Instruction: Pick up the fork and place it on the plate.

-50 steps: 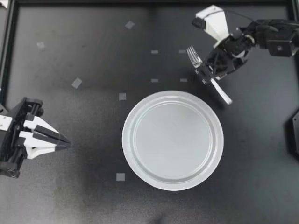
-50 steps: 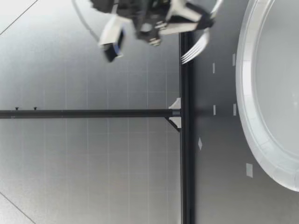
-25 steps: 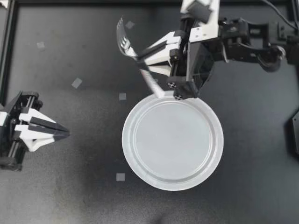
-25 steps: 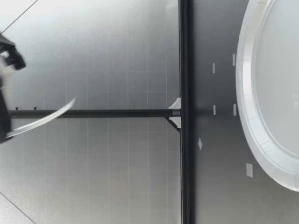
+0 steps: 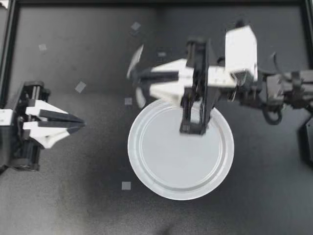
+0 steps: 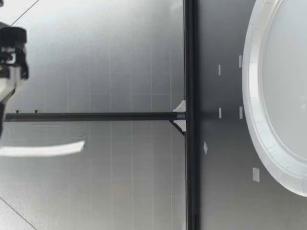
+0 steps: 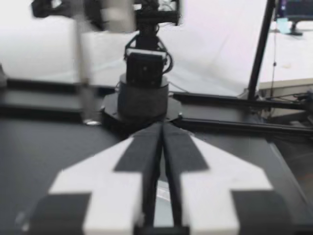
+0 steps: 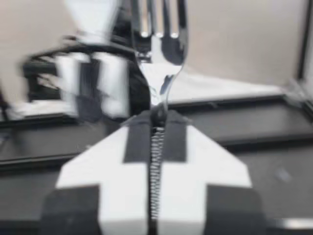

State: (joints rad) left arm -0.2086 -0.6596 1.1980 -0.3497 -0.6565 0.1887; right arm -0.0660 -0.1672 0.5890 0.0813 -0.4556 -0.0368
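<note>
A round white plate (image 5: 146, 181) lies at the table's middle; its rim (image 6: 250, 96) also shows in the low view. My right gripper (image 5: 145, 82) reaches in over the plate's far edge, pointing left and shut on a metal fork (image 5: 135, 61), which is blurred crosswise at its tips. In the right wrist view the fork (image 8: 159, 49) stands tines-out, its neck pinched in my right gripper (image 8: 156, 118). In the low view the fork (image 6: 48, 149) hangs high above the table. My left gripper (image 5: 80, 123) hovers left of the plate, fingers (image 7: 142, 152) nearly together, nothing between them.
Small grey tape squares (image 5: 80, 87) dot the black tabletop, one (image 5: 126, 185) beside the plate's near left rim. A black frame rail (image 5: 9, 49) runs along the left and back edges. My right arm's base (image 7: 144, 93) stands across from the left gripper.
My right arm has swung left from the back right corner with the fork, lifting and turning it. My left gripper has shifted right and toward the back.
</note>
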